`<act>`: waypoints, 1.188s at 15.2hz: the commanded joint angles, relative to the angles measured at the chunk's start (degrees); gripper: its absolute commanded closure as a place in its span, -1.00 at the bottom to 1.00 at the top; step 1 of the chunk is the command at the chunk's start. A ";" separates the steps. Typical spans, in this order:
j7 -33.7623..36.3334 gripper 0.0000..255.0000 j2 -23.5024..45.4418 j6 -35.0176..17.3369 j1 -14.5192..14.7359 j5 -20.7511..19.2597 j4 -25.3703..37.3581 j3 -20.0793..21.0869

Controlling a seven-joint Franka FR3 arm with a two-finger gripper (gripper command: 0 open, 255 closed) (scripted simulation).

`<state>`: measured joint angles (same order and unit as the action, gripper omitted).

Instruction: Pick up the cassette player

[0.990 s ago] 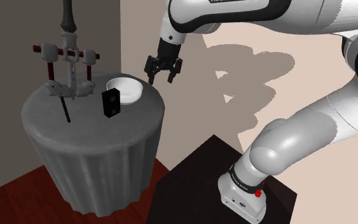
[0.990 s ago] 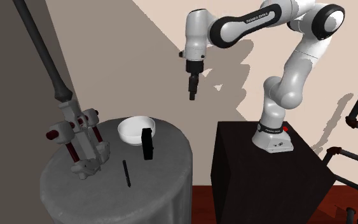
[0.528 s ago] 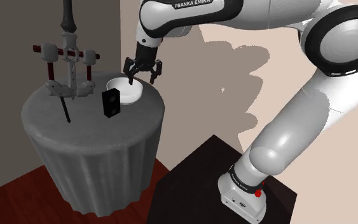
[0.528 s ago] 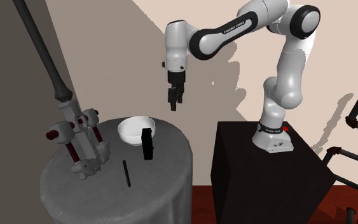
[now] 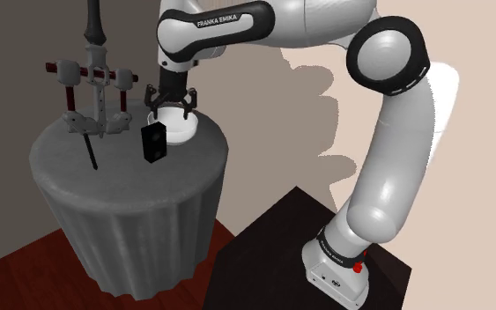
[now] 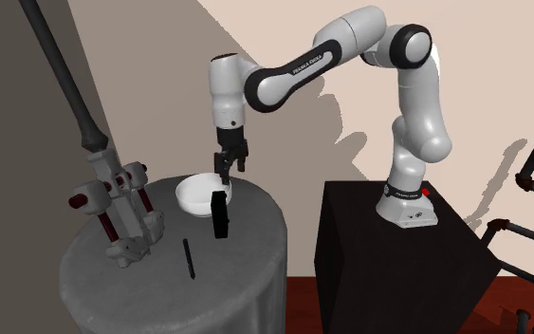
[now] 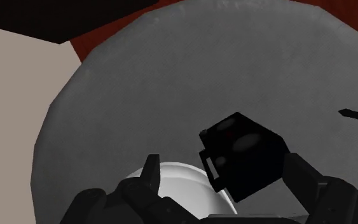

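Where the white arm bends down over the round table [image 5: 122, 180] draped in grey cloth, its black tool [image 5: 171, 109] hangs with fingers spread wide, gripping nothing. Just below it the small black box-shaped cassette player [image 5: 153, 143] stands upright on the cloth near the table's middle, right against a shallow white bowl [image 5: 180, 132]; whether the two touch I cannot tell. In the second exterior view the tool [image 6: 225, 171] hovers over the bowl [image 6: 196, 194], and the cassette player [image 6: 220, 214] stands in front of the bowl, toward that view's lower edge. From the wrist, the cassette player [image 7: 244, 156] shows between the two fingers [image 7: 151, 175] but beyond their tips, beside the bowl [image 7: 184, 188]. A thin black stick [image 5: 90, 155] lies flat on the cloth toward the shoulder view's left, near a grey and white frame with dark red ends [image 5: 96, 97]. The arm's base sits on a black box stand [image 5: 272, 233].
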<state>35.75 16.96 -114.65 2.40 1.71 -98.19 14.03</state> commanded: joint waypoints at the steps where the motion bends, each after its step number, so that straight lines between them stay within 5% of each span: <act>1: 2.41 -1.00 5.38 0.78 0.91 -1.24 5.78 -0.42; 5: 5.76 -1.00 14.78 3.29 2.66 -2.76 17.12 -1.55; 14: 5.61 -1.00 16.64 -1.53 2.72 -3.03 14.13 -1.80; 15: 5.63 1.00 16.48 -1.60 2.71 -3.01 13.90 -1.78; 18: 5.65 1.00 16.43 -1.59 2.72 -3.00 13.86 -1.77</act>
<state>41.41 33.32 -116.29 5.13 -1.28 -84.21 12.27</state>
